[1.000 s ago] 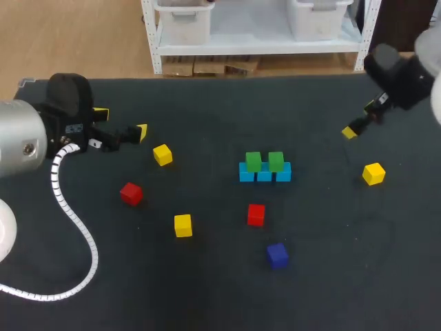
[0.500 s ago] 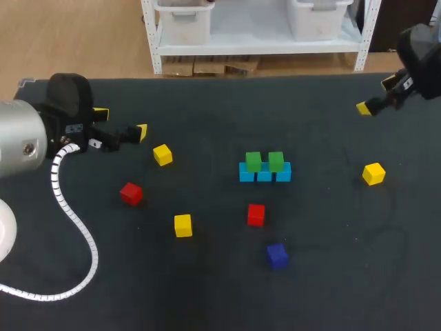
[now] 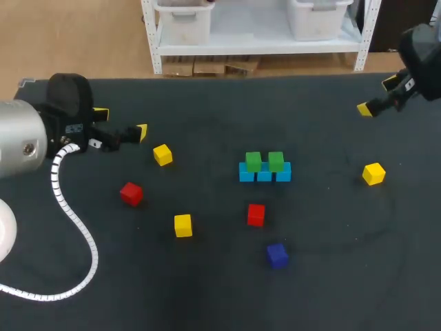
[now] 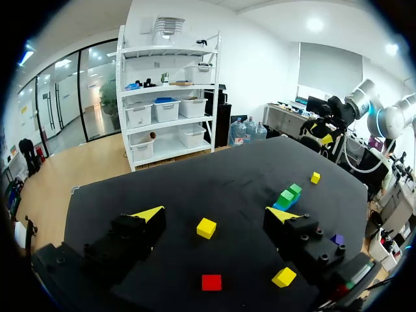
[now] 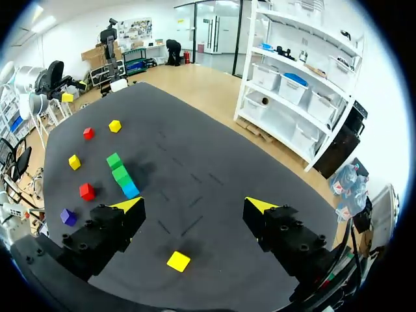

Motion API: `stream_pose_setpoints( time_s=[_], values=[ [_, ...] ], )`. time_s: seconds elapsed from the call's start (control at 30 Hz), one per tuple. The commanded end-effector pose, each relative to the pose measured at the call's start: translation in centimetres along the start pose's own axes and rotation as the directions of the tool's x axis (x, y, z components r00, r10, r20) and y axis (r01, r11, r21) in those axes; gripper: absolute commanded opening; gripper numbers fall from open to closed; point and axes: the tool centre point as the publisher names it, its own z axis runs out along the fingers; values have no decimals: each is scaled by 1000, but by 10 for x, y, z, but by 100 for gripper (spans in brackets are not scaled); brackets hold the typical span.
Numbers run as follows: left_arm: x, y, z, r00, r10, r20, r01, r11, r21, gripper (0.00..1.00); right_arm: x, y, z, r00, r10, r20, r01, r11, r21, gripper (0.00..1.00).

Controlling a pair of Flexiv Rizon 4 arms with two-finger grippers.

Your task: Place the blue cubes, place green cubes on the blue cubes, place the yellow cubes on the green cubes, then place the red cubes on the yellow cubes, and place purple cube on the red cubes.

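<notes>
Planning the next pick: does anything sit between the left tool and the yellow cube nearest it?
Nothing visible does. The left tool is open, and only bare table lies between it and that yellow cube.

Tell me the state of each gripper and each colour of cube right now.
left gripper, open, empty.
right gripper, open, empty.
blue cubes, three in a row.
green cubes, two stacked on the blue cubes.
yellow cubes, three loose, unstacked.
red cubes, two loose, unstacked.
purple cube, loose, unstacked.
</notes>
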Motion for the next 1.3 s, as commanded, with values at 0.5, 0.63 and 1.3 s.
stream_pose_setpoints(
  time_s=[0.5, 0.63, 1.3],
  values=[
    [4, -27, -7, 989, 109, -102, -105, 993, 45, 100, 0, -1, 0, 1000, 0, 1, 0, 1000, -2, 100],
    [19, -60, -12, 959, 193, -207, -173, 979, 109, 100, 0, -1, 0, 1000, 0, 1, 0, 1000, -2, 100],
    [116, -146, -5, 716, 555, -424, -373, 817, 439, 100, 0, -1, 0, 1000, 0, 1, 0, 1000, -2, 100]
  ],
)
